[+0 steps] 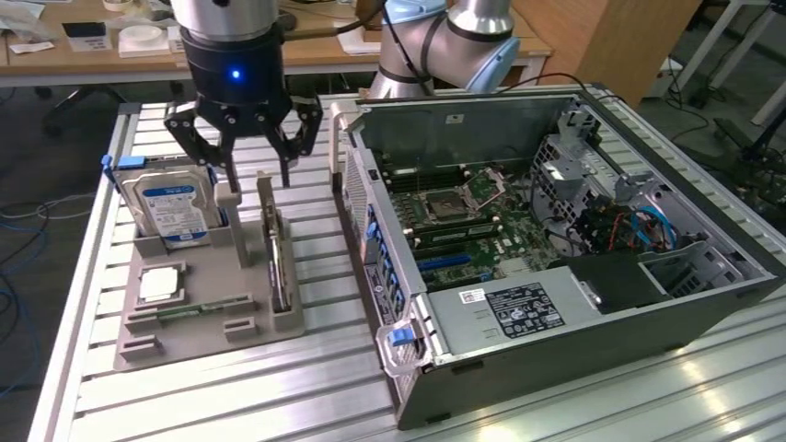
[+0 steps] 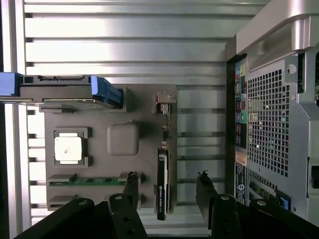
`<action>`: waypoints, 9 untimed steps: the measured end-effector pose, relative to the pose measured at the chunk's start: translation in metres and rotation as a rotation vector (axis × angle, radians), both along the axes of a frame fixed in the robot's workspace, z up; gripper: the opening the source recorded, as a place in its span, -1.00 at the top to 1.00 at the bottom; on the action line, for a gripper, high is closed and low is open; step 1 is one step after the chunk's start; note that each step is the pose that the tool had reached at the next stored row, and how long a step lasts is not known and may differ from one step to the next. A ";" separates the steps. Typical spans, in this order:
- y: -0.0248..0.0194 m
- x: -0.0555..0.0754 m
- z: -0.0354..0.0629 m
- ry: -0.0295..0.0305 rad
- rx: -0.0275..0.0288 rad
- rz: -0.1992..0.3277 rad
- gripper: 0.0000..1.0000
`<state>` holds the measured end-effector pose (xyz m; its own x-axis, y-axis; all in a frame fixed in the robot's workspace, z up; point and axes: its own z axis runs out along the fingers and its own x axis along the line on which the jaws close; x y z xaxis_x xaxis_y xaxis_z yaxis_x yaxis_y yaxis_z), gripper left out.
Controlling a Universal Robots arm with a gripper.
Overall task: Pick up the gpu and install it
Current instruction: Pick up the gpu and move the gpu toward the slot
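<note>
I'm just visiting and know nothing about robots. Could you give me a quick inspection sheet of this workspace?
Surface: slatted metal table, carrying a grey holder and an open computer case.
Job's things: graphics card standing on edge in the holder, not yet lifted.
Clutter: hard drive, square chip and memory stick, also in the holder.
Grippers: end effector open, poised over the graphics card, holding nothing.
Cables: blue cables inside the case; loose cables on the floor.
Surroundings: wooden desks behind.

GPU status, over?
Gripper open, empty, over the gpu. It stands on edge in tray slot, untouched. Hard drive stands alongside, not in the way.
</note>
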<state>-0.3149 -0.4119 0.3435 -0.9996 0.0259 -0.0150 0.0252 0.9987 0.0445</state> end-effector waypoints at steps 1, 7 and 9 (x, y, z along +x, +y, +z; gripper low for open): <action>0.0000 0.000 -0.0018 0.0005 0.0000 0.000 -0.18; -0.0002 0.000 -0.0092 0.0031 0.0000 0.001 -0.18; -0.0025 0.000 -0.0108 0.0034 0.0000 0.001 -0.18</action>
<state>-0.3148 -0.4144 0.3328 -0.9996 0.0248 -0.0116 0.0243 0.9987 0.0444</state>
